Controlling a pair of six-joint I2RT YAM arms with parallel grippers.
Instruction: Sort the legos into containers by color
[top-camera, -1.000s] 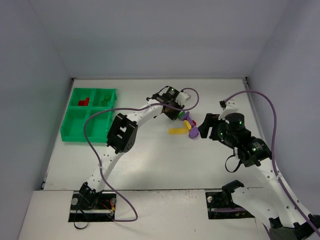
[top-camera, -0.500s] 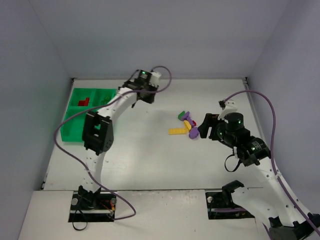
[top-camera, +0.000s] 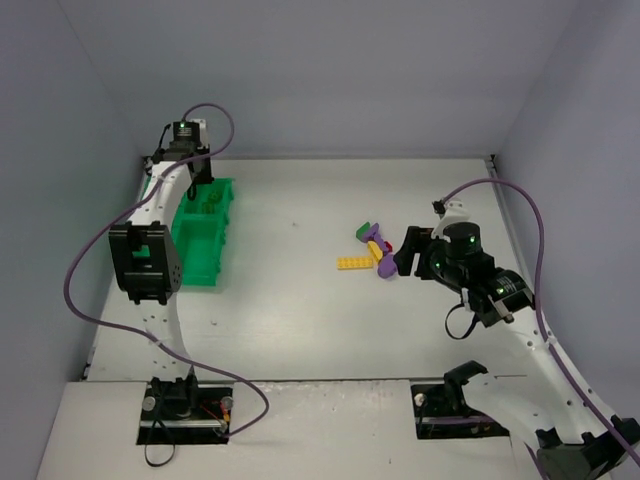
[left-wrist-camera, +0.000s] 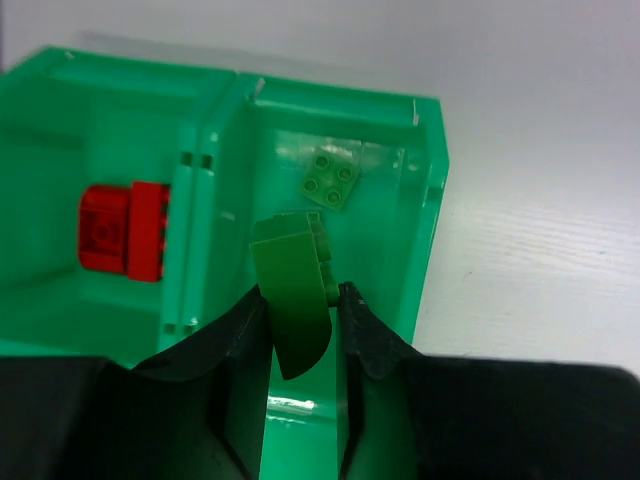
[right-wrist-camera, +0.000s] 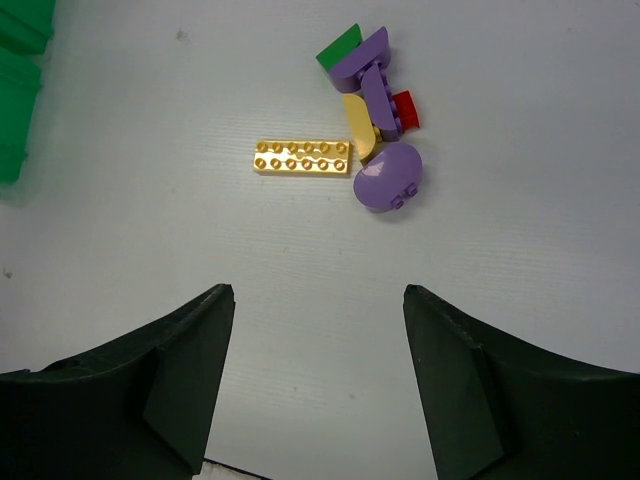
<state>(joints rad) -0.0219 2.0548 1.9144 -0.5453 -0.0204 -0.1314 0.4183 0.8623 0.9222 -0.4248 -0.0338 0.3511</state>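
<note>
Status | left gripper (left-wrist-camera: 301, 298) pinching curved green lego (left-wrist-camera: 291, 275) above far-right tray compartment (left-wrist-camera: 428, 190), square green lego (left-wrist-camera: 331, 180) inside | right gripper (right-wrist-camera: 318, 330) spread near loose legos (right-wrist-camera: 388, 178)

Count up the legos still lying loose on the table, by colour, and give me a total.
Yellow legos: 2
Purple legos: 3
Green lego: 1
Red lego: 1
Total: 7

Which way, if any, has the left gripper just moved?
Yes: the left gripper, holding a curved green brick, swung left, from the loose bricks to above the green plastic tray.
</note>
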